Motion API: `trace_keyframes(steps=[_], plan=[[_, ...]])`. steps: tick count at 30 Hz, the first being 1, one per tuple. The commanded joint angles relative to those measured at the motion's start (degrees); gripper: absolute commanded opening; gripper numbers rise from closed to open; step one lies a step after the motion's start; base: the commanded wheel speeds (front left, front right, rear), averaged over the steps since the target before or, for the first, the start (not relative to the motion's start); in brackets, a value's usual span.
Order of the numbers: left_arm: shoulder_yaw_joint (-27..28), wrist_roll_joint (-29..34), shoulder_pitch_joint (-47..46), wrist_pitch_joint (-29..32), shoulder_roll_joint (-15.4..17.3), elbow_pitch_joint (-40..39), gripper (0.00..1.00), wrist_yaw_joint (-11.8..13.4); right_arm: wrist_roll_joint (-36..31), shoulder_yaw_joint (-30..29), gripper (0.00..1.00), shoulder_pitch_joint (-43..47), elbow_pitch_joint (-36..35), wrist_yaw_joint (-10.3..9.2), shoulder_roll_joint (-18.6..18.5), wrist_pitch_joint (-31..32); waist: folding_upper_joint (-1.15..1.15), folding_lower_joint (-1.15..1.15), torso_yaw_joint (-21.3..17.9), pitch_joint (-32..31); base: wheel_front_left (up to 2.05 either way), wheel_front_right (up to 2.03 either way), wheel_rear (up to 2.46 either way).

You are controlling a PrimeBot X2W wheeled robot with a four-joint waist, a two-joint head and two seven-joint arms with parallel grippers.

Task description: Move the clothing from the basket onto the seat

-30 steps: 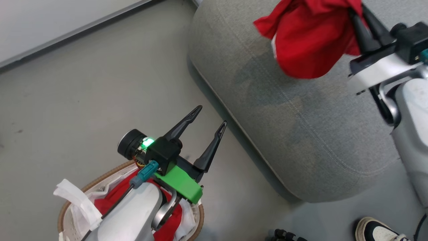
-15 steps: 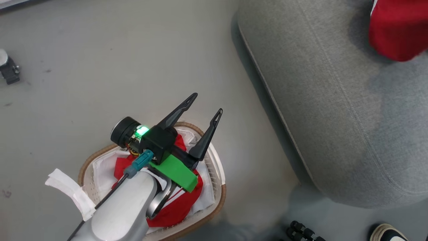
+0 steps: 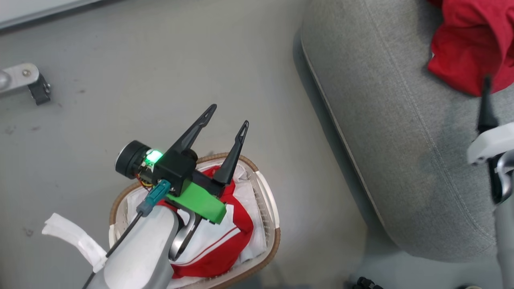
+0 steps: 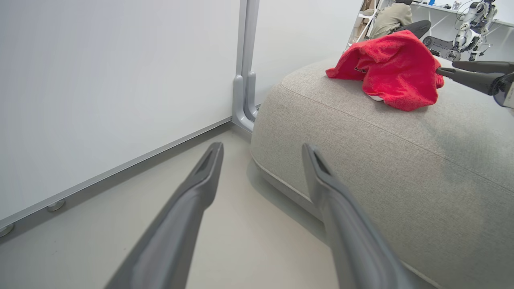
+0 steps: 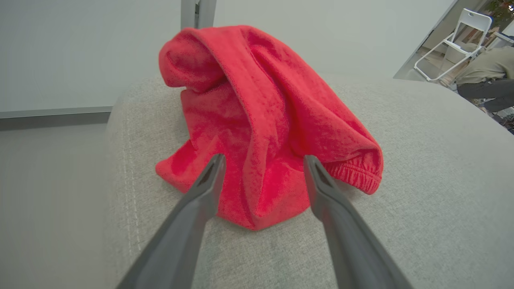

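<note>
The plain red clothing [image 5: 261,120] lies crumpled on the grey seat [image 5: 421,180]. My right gripper [image 5: 264,159] stands open at its near edge, holding nothing. In the head view this garment [image 3: 470,44] is at the top right of the seat [image 3: 401,140], with one right finger [image 3: 486,106] just below it. The red-and-white garment [image 3: 217,245] lies in the white basket [image 3: 274,237] on the floor. My left gripper [image 3: 229,115] hangs open and empty above the basket. In the left wrist view its fingertips [image 4: 215,150] point at the floor corner by the seat [image 4: 401,160], with the red garment [image 4: 393,72] off to the right.
A white strip [image 3: 68,237] hangs from my left arm. A metal leg with a caster [image 3: 24,78] stands on the floor at the left. A white wall panel with a grey post [image 4: 245,80] borders the seat. A folding chair [image 5: 461,36] stands beyond.
My right gripper has opened and let go of the red garment, which now rests on the seat. The head camera has turned, so more of the basket shows. The left gripper stays open.
</note>
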Motion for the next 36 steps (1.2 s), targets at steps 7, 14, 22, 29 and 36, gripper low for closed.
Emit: trace_keyframes(steps=[7, 14, 22, 29, 36], plan=[[7.6, 2.5, 5.7, 0.0, -2.8, 0.1, 1.00, -0.1, 3.5, 8.2, 1.00, 5.9, -7.8, -0.08, 1.2, -0.1, 0.00, -0.01, 2.0, -7.0, 0.00, 0.00, 0.00], [15.8, 5.3, 9.3, 0.0, -4.9, 1.7, 1.00, -0.1, 7.1, 14.4, 1.00, 6.7, -11.0, -0.08, 2.5, -0.1, 0.00, -0.01, 5.5, -10.1, 0.00, 0.00, 0.00], [24.5, 8.5, 12.0, 0.0, -6.8, 3.6, 1.00, 0.7, 8.1, 18.1, 1.00, 8.5, -11.3, -0.08, 4.6, -0.1, 0.00, -0.01, 9.9, -12.9, 0.00, 0.00, 0.00], [30.9, 8.4, 15.7, 0.0, -8.0, 4.7, 1.00, 1.6, 9.3, 19.8, 1.00, 11.6, -11.1, -0.08, 6.2, -0.1, 0.00, -0.01, 11.9, -16.1, 0.00, 0.00, 0.00], [33.8, 9.4, 20.0, 0.0, -8.5, 4.7, 1.00, 1.4, 9.9, 21.3, 1.00, 15.7, -11.1, -0.08, 6.1, -0.1, 0.00, -0.01, 12.5, -19.6, 0.00, 0.00, 0.00]])
